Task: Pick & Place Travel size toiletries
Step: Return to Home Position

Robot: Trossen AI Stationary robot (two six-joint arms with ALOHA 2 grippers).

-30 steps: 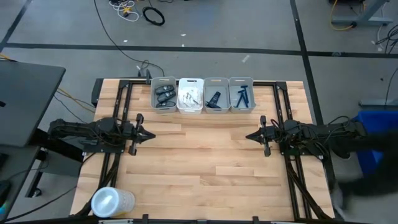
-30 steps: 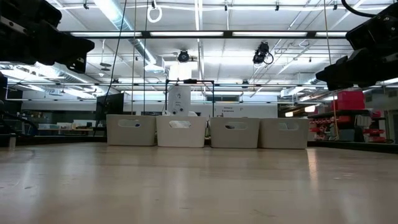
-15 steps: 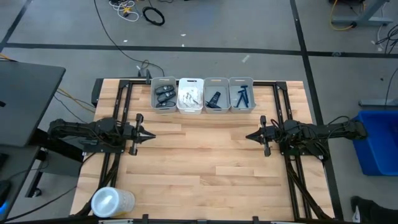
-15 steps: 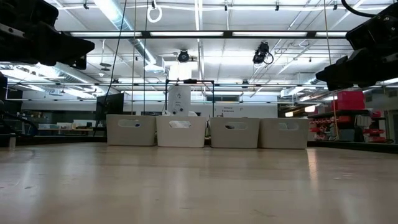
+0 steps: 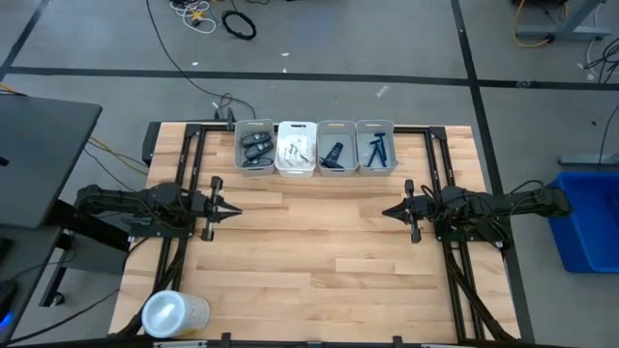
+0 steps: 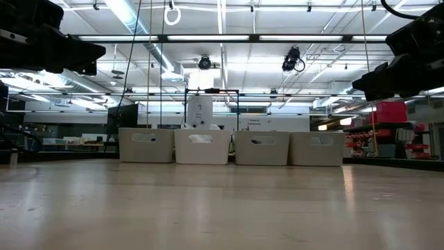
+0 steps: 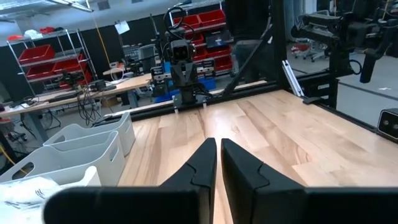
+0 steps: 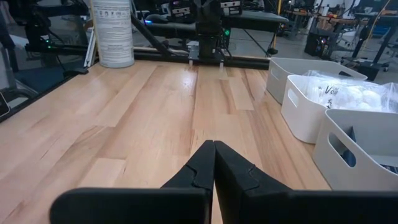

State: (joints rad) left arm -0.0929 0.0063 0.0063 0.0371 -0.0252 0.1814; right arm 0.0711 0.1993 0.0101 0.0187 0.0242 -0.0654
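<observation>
Nothing on the table has shifted; both arms remain parked. Fingers together and empty, the left gripper [image 5: 230,210] sits at 9 o'clock and the right gripper [image 5: 389,210] at 3 o'clock. All toiletries [image 5: 296,151] lie in the bins [image 5: 336,124] at 12 o'clock. Risk: an arm swinging toward 12 o'clock would clip a bin.

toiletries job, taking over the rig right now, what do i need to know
Left gripper: shut, empty, over the table's left side, pointing inward.
Right gripper: shut, empty, over the right side, facing it.
Things: every toiletry that shows is in the row of bins at the far edge. Dark oval cases are in the left grey bin, white packets in the white bin, a dark-blue item in the next grey bin, and blue razors in the right grey bin.
Done: sorting looks finished; no toiletry lies loose on the table.
Left: probably nothing; both arms look parked.
</observation>
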